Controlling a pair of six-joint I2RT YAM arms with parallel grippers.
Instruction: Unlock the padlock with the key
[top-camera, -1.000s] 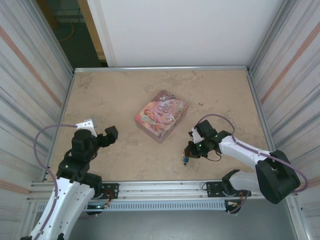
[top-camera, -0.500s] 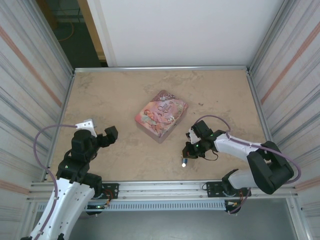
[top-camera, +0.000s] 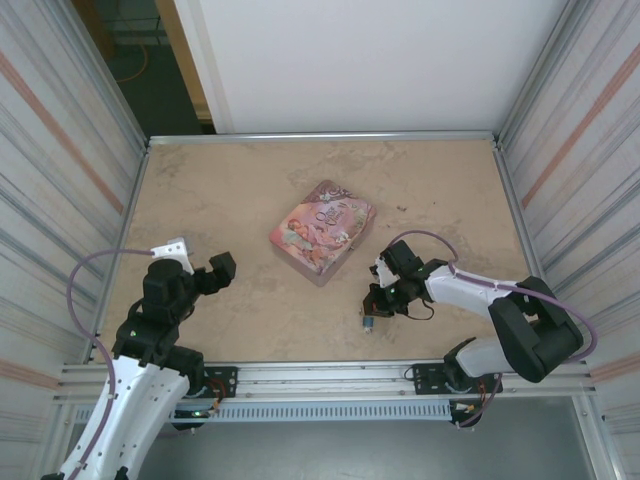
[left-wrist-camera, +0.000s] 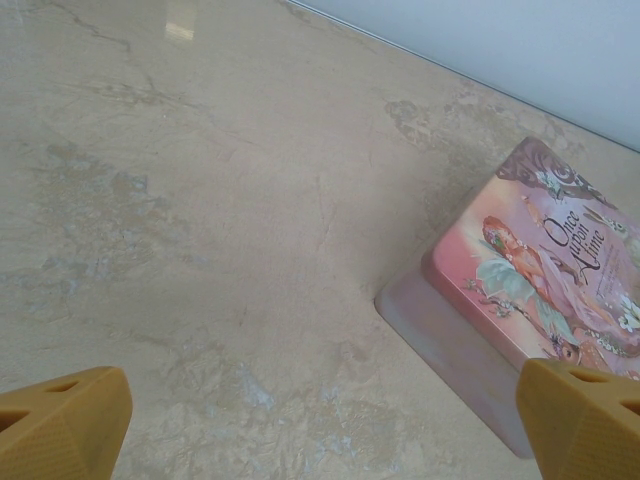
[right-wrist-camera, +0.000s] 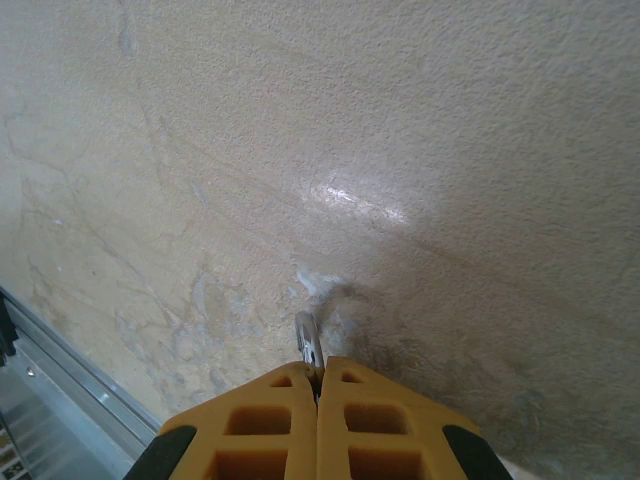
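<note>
In right hand (right-wrist-camera: 318, 375) — padlock (top-camera: 368, 322), slightly leftward.

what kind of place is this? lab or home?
Likely a lab robot cell: stone-look tabletop boxed in by ribbed panel walls, left arm and right arm bolted to an aluminium rail at its near edge.

Pink tin (left-wrist-camera: 540, 290) on the table, well ahead of splayed left pincer (left-wrist-camera: 320, 425)

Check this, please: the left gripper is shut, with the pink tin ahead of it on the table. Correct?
No. The left gripper is open: the left wrist view shows its fingers far apart at the lower corners. The pink tin is ahead of it on the table, as you say.
</note>
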